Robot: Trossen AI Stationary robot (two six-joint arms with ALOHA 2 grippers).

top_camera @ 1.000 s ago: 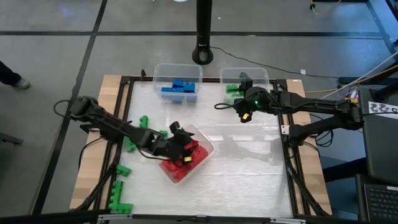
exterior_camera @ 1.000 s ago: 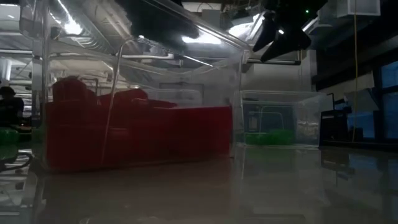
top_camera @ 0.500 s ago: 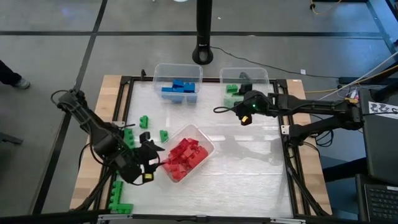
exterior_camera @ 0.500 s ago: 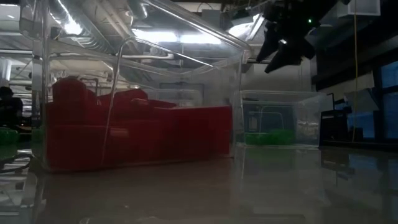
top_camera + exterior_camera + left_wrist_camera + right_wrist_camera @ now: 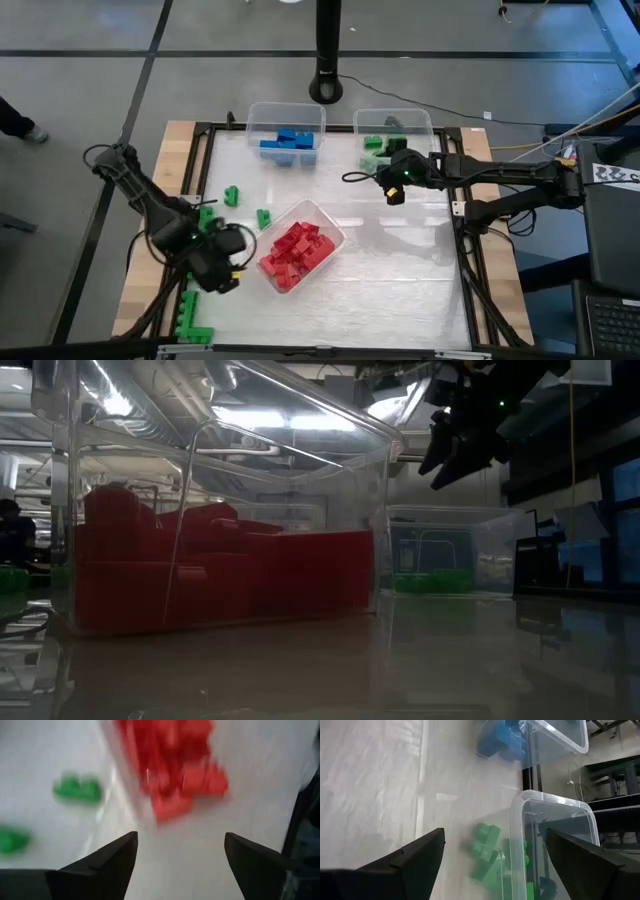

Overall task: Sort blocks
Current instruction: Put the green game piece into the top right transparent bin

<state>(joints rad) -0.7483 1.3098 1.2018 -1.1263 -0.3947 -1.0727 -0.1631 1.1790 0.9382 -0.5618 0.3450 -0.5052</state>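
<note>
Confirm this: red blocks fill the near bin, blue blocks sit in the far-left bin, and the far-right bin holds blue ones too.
One error: the far-right bin holds green blocks, not blue, as the high view shows. Red blocks in the near bin and blue blocks in the far-left bin are right.

Grey tiled floor [image 5: 80,40] surrounds the table; dark seams cross it. Black round stand base [image 5: 326,86] at 12 o'clock. Person's shoe [image 5: 36,133] at 9 o'clock.
</note>
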